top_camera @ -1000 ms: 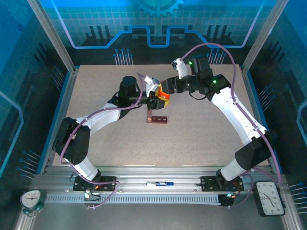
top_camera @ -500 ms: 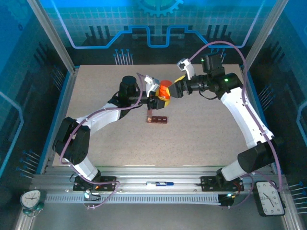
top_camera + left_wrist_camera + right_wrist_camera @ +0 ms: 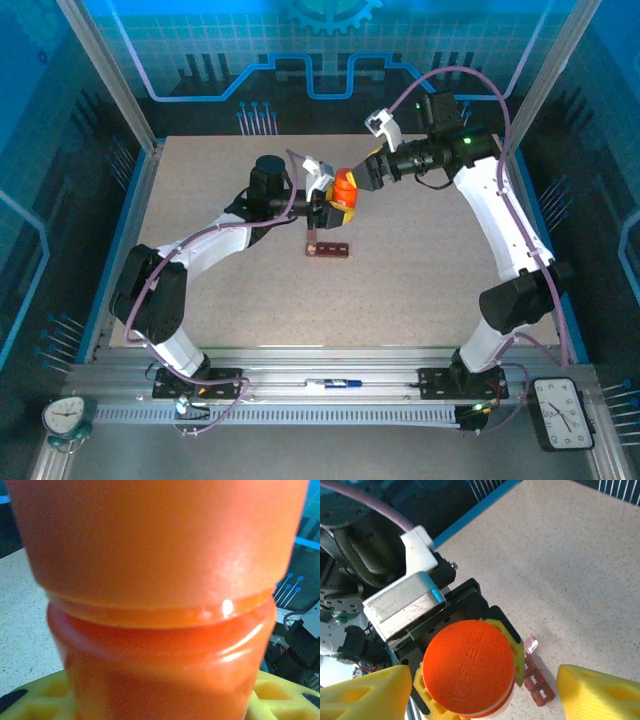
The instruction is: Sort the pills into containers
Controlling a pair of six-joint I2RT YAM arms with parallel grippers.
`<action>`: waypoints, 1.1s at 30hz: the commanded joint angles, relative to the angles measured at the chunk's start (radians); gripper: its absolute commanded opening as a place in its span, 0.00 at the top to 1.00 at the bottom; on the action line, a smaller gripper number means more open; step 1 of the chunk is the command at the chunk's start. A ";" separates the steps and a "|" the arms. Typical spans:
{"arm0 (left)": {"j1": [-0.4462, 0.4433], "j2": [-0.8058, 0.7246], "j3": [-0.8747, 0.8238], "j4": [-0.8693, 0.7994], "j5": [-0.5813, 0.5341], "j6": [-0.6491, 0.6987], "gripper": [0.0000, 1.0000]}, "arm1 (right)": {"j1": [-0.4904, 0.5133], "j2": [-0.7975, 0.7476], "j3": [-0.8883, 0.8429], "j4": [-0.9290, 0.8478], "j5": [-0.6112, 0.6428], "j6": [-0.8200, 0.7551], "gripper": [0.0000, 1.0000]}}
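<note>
My left gripper (image 3: 335,203) is shut on an orange pill bottle (image 3: 344,190), held upright above the table with its orange cap (image 3: 468,666) on. The bottle's body (image 3: 160,605) is very close in the left wrist view, with yellow fingers (image 3: 35,700) at its sides. My right gripper (image 3: 371,172) stands open just right of the cap, with its yellow fingers (image 3: 365,695) wide on either side of it and not touching. The containers (image 3: 328,248), a dark red-brown bar, lie on the table below the bottle; one small lid (image 3: 531,643) stands up. The pills are hidden.
The speckled table (image 3: 420,270) is bare to the right of and in front of the containers. Metal frame posts and a blue rim (image 3: 143,190) border it. The left arm's wrist housing (image 3: 405,605) sits close behind the bottle.
My right gripper has come off the bottle's cap, opened and drawn back to the right. The left gripper and bottle have stayed put.
</note>
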 commanded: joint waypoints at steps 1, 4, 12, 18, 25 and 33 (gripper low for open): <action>-0.002 0.006 0.043 -0.005 0.042 0.026 0.84 | 0.018 0.019 0.038 -0.079 0.004 -0.038 0.23; -0.003 0.007 0.045 -0.008 0.043 0.025 0.84 | 0.025 0.027 0.040 -0.079 0.008 -0.038 0.24; -0.002 0.006 0.043 -0.009 0.045 0.022 0.84 | 0.036 0.048 0.056 -0.073 0.009 -0.026 0.29; -0.002 0.006 0.045 -0.008 0.046 0.019 0.84 | 0.042 0.059 0.069 -0.069 -0.003 -0.012 0.40; -0.003 0.006 0.049 -0.002 0.041 0.016 0.84 | 0.066 0.057 0.037 -0.064 0.010 0.001 0.56; -0.003 -0.003 0.038 0.046 -0.007 -0.002 0.85 | 0.098 -0.071 -0.225 0.173 0.093 0.175 0.61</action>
